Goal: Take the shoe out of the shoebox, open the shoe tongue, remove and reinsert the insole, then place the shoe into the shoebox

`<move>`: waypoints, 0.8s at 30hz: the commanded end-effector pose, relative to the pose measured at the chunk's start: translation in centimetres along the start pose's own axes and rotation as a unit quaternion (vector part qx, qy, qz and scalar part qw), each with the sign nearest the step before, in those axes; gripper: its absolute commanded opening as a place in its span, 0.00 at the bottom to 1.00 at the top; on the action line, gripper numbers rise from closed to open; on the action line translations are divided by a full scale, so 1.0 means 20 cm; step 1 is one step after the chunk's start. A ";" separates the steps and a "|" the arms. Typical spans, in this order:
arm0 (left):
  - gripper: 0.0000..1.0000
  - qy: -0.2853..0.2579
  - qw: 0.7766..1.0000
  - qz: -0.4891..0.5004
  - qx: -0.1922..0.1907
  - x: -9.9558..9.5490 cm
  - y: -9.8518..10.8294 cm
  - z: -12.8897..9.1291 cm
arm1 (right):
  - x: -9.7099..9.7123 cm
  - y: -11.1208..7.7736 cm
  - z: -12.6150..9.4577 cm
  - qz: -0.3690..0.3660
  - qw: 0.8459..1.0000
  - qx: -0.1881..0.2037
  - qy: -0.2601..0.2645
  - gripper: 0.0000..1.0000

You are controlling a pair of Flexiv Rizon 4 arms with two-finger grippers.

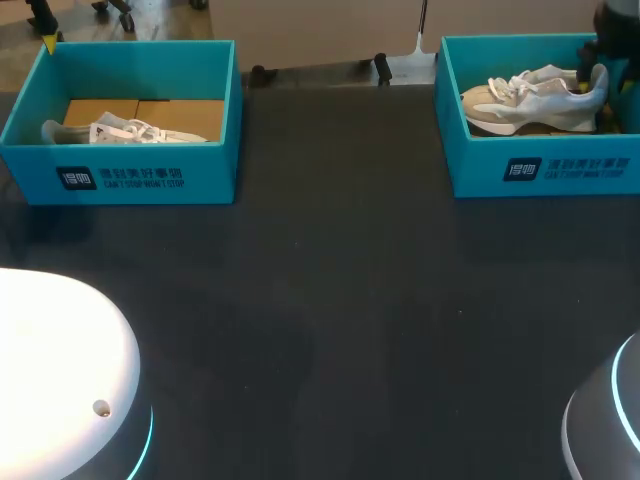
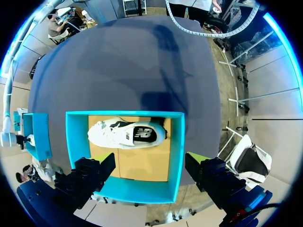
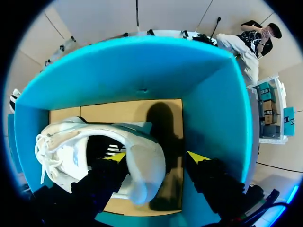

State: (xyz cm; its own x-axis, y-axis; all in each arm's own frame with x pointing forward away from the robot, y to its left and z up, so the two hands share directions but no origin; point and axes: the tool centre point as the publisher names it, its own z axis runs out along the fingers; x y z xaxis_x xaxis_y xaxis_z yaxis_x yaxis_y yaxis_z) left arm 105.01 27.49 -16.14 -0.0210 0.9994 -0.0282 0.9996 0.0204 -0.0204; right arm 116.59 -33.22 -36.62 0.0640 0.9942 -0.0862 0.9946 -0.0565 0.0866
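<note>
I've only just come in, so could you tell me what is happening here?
Two teal boxes sit on the table, a shoe in each. The right tool is down in the right shoebox, open, one finger inside the beige shoe and the other behind its heel. The left tool hangs open above the left shoebox, whose white shoe lies untouched.

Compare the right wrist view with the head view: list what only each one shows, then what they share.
Only the right wrist view: the dark inside of the white shoe, with its white stripes. Only the head view: the left shoebox holding a second shoe, and the dark table between the boxes. Both: the right shoebox, teal, with that white shoe inside on its cardboard floor, and the right gripper open, straddling the shoe's heel.
</note>
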 end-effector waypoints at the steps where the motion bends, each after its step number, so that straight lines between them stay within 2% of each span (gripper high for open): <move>1: 1.00 0.001 1.000 0.001 0.001 0.00 0.00 0.00 | -0.01 0.05 0.07 -0.004 0.998 0.066 0.000 0.76; 3: 1.00 0.001 1.000 0.001 0.001 0.00 0.00 0.00 | -0.01 0.04 0.09 -0.004 0.998 0.070 0.003 0.73; 10: 1.00 0.001 1.000 0.001 0.001 0.00 0.00 0.00 | 0.01 0.03 0.15 -0.003 0.996 0.083 0.016 0.76; 11: 1.00 0.001 1.000 0.001 0.001 0.00 0.00 0.00 | 0.02 0.02 0.16 -0.004 0.996 0.085 0.014 0.67; 12: 1.00 0.001 1.000 0.001 0.001 0.00 0.00 0.00 | 0.02 0.02 0.16 -0.003 0.996 0.086 0.014 0.50; 14: 1.00 0.001 1.000 0.001 0.001 0.00 0.00 0.00 | 0.02 0.02 0.16 -0.001 0.996 0.085 0.010 0.29; 15: 1.00 0.001 1.000 0.001 0.001 0.00 0.00 0.00 | 0.02 0.01 0.16 -0.001 0.996 0.084 0.009 0.00; 24: 1.00 0.001 1.000 0.001 0.001 0.00 0.00 0.00 | 0.00 -0.01 0.11 -0.008 0.997 0.075 -0.003 0.00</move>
State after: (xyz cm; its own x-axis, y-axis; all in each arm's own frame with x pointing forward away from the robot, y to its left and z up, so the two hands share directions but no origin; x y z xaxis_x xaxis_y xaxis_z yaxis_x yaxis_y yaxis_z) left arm 105.01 27.47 -16.14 -0.0208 0.9994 -0.0281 0.9996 0.0202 -0.0204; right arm 116.28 -33.74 -38.99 0.0528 0.9945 -0.0909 0.9985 -0.0516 0.0164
